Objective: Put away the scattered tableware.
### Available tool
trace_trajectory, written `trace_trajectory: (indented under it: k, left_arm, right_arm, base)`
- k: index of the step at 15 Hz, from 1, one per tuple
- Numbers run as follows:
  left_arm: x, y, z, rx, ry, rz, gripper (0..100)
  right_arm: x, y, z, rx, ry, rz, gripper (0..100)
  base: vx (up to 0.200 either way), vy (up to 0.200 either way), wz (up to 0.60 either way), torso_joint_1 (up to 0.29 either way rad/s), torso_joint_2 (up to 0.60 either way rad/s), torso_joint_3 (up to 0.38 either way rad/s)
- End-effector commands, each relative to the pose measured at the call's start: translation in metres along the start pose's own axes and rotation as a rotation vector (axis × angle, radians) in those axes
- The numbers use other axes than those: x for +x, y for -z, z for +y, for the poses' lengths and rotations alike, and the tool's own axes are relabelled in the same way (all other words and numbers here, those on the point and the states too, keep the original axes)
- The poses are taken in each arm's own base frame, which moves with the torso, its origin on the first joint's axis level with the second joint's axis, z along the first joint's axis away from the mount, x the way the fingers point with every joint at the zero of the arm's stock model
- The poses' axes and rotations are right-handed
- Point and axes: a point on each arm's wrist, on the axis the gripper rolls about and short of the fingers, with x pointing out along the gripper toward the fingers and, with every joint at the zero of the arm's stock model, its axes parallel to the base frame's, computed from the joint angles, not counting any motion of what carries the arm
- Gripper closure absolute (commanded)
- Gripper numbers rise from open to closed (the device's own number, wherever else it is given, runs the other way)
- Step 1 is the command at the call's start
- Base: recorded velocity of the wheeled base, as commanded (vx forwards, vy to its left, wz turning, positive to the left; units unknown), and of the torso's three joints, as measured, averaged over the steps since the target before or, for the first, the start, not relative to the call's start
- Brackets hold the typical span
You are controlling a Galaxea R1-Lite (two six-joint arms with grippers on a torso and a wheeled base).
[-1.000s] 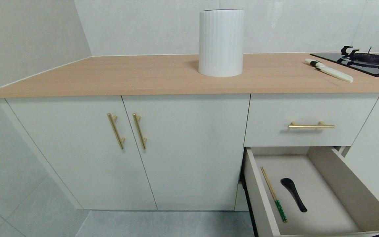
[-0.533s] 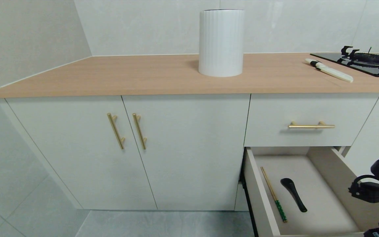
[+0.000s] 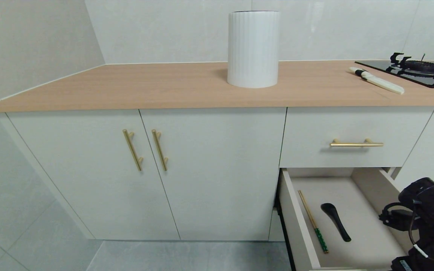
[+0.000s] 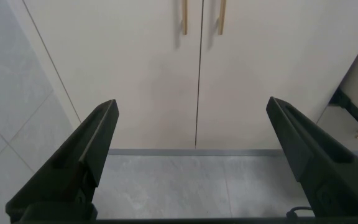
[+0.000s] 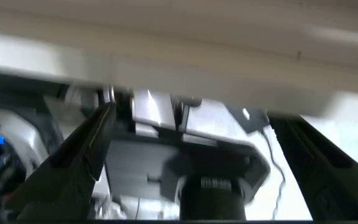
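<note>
Your open drawer (image 3: 289,205) sits below the closed one at the right end of the cabinet. Two pieces of tableware already lie on its floor. The chopsticks (image 3: 312,222) run along the drawer's left wall, green ends toward the front edge. The black spoon (image 3: 335,221) is just beside them, nearer the middle, with its bowl toward the back.

One piece is still out. The white knife (image 3: 377,80) lies flat on the countertop (image 3: 145,84) near its right end, close to the stove (image 3: 420,67) and angled toward the front edge. A tall white ribbed canister (image 3: 253,49) stands upright at the middle of the countertop, toward the back.

Your right arm (image 3: 424,210) hangs over the drawer's right wall, near the front corner. The right gripper (image 5: 191,118) appears to have its fingers spread wide with nothing between them, though that view is smeared. Your left gripper (image 4: 191,107) is spread wide and empty, facing the double cabinet doors (image 4: 197,62) low by the floor.
</note>
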Motion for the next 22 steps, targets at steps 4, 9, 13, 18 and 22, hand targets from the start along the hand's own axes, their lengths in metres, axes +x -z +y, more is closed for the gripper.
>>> trace_trajectory:
  k: [4, 9, 13, 18, 22]
  left_arm:
    - [0.0, 0.0, 0.0, 0.0, -0.001, 0.0, 0]
    - [0.0, 0.0, 0.0, 0.0, -0.001, 0.0, 0]
    - [0.0, 0.0, 0.0, 0.0, -0.001, 0.0, 0]
    - [0.0, 0.0, 0.0, 0.0, -0.001, 0.001, 0]
    - [0.0, 0.0, 0.0, 0.0, -0.001, 0.0, 0]
  right_arm:
    - [-0.002, 0.003, -0.001, -0.003, 0.007, -0.115, 0]
    - [0.01, -0.008, -0.001, -0.005, 0.007, -0.308, 0]
    - [0.023, -0.02, -0.002, 0.035, 0.051, -0.386, 0]
    - [0.051, -0.049, -0.002, 0.071, 0.075, -0.524, 0]
    - [0.061, -0.068, -0.001, 0.085, 0.088, -0.641, 0]
  base:
    - [0.0, 0.0, 0.0, 0.0, 0.0, 0.0]
    - [0.0, 0.0, 0.0, 0.0, 0.0, 0.0]
    - [0.0, 0.0, 0.0, 0.0, 0.0, 0.0]
    - [0.0, 0.0, 0.0, 0.0, 0.0, 0.0]
    - [0.0, 0.0, 0.0, 0.0, 0.0, 0.0]
